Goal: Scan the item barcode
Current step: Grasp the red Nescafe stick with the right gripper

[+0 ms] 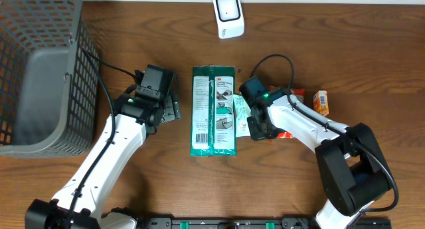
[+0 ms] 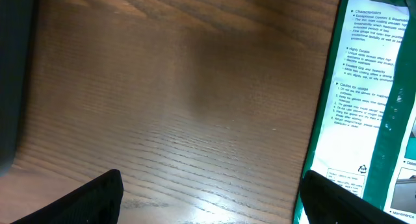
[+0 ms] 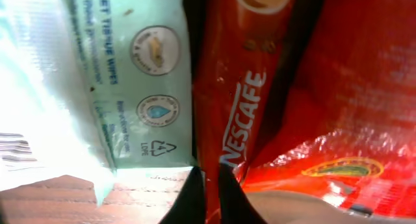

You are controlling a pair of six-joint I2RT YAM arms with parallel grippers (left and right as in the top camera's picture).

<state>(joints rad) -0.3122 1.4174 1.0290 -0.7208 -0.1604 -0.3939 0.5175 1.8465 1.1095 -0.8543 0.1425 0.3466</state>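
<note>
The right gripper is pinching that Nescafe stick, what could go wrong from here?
1. The right gripper holds only the end edge of the thin Nescafe stick, so it could slip out on the lift.
2. The stick lies close between the tissue pack and a red packet; either might get dragged along.
3. No barcode shows on the stick's visible face, so it may reach the scanner facing the wrong way.

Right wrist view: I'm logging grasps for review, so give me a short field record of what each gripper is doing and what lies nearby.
right gripper: shut on the Nescafe stick
beside the stick: pale green tissue pack, red pouch
left gripper: open, above bare table beside the green package
scanner: white, at the table's far edge, nothing held to it
</note>
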